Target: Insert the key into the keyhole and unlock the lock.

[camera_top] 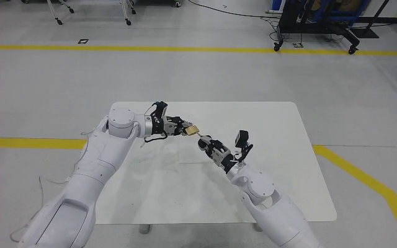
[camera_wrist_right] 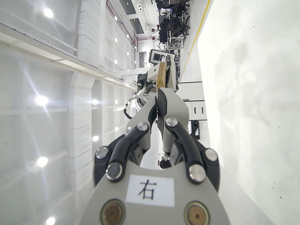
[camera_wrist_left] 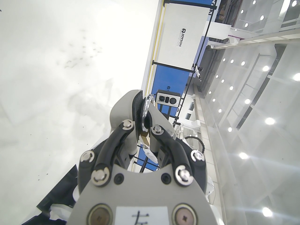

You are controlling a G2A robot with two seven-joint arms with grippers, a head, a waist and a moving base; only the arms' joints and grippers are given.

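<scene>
Above the middle of the white table [camera_top: 279, 167] the two arms meet tip to tip. My left gripper [camera_top: 181, 126] [camera_wrist_left: 145, 105] is shut on a small brass padlock [camera_top: 191, 129] [camera_wrist_left: 144, 138], whose silver shackle [camera_wrist_left: 148, 108] shows between its fingertips. In the right wrist view the padlock [camera_wrist_right: 161, 76] stands edge-on in that far gripper. My right gripper [camera_top: 203, 142] [camera_wrist_right: 160, 93] is shut, its tips right at the padlock's near end. The key lies hidden between its pads.
The tabletop around the arms is bare white surface. A yellow floor line [camera_top: 186, 48] runs behind the table, and wheeled stands and a dark cart [camera_top: 316, 25] are far beyond it.
</scene>
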